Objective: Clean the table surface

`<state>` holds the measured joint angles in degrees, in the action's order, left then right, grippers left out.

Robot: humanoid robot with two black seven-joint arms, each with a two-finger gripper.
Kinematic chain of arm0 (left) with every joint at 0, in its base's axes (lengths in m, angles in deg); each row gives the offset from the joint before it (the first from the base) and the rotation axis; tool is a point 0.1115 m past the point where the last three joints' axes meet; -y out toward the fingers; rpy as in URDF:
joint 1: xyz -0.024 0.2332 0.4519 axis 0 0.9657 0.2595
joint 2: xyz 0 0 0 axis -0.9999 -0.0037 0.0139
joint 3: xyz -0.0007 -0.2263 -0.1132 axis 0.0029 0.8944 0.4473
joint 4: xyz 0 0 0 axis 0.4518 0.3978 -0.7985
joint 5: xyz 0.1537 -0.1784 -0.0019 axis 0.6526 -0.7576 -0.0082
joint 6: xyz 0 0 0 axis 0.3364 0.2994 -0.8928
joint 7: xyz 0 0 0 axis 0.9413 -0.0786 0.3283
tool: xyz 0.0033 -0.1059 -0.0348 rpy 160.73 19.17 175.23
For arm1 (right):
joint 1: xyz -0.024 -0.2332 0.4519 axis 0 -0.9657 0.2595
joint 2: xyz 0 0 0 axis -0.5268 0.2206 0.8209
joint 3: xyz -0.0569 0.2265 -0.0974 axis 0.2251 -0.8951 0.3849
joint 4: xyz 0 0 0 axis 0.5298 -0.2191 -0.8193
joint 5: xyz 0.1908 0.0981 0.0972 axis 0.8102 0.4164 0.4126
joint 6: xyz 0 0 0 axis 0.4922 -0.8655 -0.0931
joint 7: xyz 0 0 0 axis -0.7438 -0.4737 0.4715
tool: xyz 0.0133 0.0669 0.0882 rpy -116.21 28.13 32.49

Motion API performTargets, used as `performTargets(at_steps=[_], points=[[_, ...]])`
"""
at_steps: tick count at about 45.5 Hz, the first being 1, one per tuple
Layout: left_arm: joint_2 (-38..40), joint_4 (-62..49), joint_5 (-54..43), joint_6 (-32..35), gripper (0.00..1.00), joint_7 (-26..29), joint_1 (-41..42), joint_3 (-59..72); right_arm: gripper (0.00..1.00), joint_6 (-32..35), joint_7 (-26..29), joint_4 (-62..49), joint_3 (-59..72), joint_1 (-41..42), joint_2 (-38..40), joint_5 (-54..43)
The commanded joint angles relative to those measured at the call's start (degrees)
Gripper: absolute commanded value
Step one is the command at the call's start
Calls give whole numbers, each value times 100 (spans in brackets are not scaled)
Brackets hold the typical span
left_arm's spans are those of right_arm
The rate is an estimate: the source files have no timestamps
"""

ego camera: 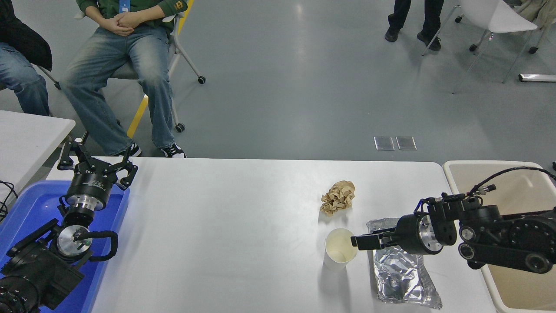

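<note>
Head view: the wide white bench point(226, 243) fills the lower middle of the picture, and three bits of rubbish lie on its right part. A crumpled ball of brown paper point(338, 198) sits farthest from the robot. Nearer stands an upright white paper cup point(340, 248), open at the top and apparently empty. Just right of the cup lies a flat, wrinkled silver foil pouch point(402, 274). A beige plastic bin point(486, 269) stands against the bench's right end, and a blue plastic tray point(26, 208) lies at its left end.

The right gripper point(357, 241) reaches in from the right, tilted steeply downward above the far end of the pouch, its tip at the cup's right rim. Its jaws appear drawn close together with nothing between them, though whether they touch the cup I cannot tell. The left gripper point(93, 165) is parked over the blue tray with its jaws spread and empty.

People sit on chairs beyond the bench's far left corner.

The cup is light and tall, so a sideways nudge from the narrow jaws would likely tip it or send it rolling off the bench. If the jaws pinch only the thin rim, the paper wall could buckle and slip free on the way to the bin.
</note>
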<state>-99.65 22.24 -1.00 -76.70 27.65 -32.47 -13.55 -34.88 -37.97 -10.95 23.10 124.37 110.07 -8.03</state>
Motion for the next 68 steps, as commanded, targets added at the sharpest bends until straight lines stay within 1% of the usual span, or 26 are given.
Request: performTargets(at_steps=[1, 13, 22, 25, 26, 30, 33, 38, 39, 59, 68], points=[[0, 0, -1, 0, 100, 0, 0, 0, 99, -53, 52, -130, 41, -120, -97, -46], [0, 0, -1, 0, 100, 0, 0, 0, 99, -62, 52, -218, 15, -156, -203, -46], [0, 0, -1, 0, 100, 0, 0, 0, 81, -88, 44, -218, -3, -138, -212, -64], [0, 0, -1, 0, 100, 0, 0, 0, 72, -97, 35, -218, 15, -138, -212, -81], [0, 0, -1, 0, 100, 0, 0, 0, 67, -97, 26, -210, 15, -147, -212, -99], [0, 0, -1, 0, 100, 0, 0, 0, 48, -115, 35, -192, -3, -156, -221, -353], [0, 0, -1, 0, 100, 0, 0, 0, 31, -123, 35, -183, 6, -165, -256, -564], [0, 0, -1, 0, 100, 0, 0, 0, 8, -176, -18, -183, -38, -200, -291, -626], [0, 0, -1, 0, 100, 0, 0, 0, 0, -185, -18, -183, -55, -200, -291, -592], [0, 0, 8, 0, 100, 0, 0, 0, 0, -176, -44, -130, -416, -200, -186, -451], [0, 0, 8, 0, 100, 0, 0, 0, 0, -159, -176, 71, -451, -130, -10, -451]])
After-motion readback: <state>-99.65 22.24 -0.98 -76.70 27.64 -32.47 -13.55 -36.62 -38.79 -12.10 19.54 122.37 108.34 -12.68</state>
